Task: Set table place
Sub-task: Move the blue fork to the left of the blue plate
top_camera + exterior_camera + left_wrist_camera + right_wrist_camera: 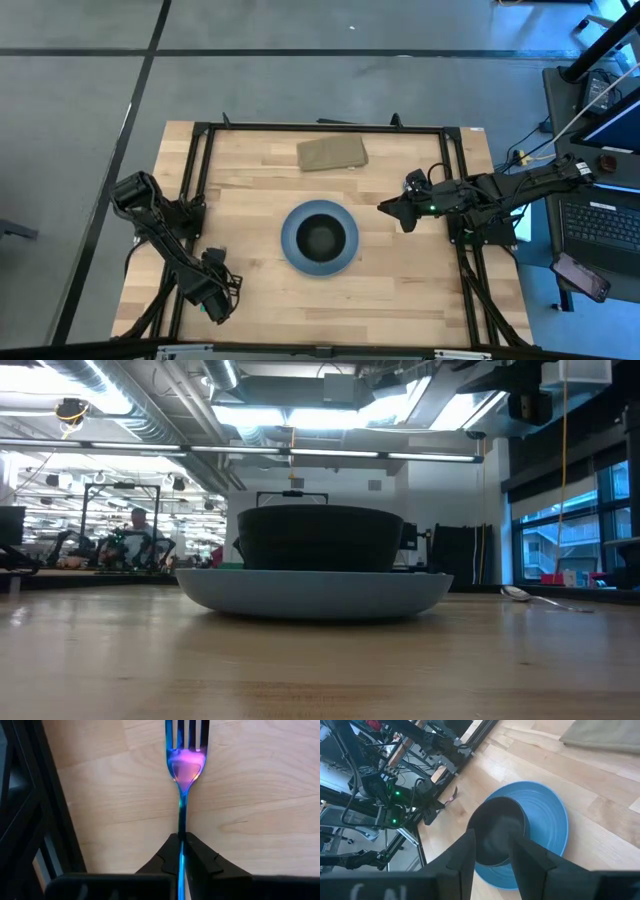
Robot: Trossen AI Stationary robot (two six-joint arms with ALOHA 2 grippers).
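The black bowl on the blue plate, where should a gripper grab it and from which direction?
Probably by the rim, from straight above. The black bowl sits upright and open in the middle of the blue plate, whose raised edge blocks a low side approach. One finger inside the wall and one outside would pinch it. The right gripper hovers beside the plate, nearest to it.

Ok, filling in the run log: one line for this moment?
left gripper: shut on fork | right gripper: part open beside plate | bowl on plate
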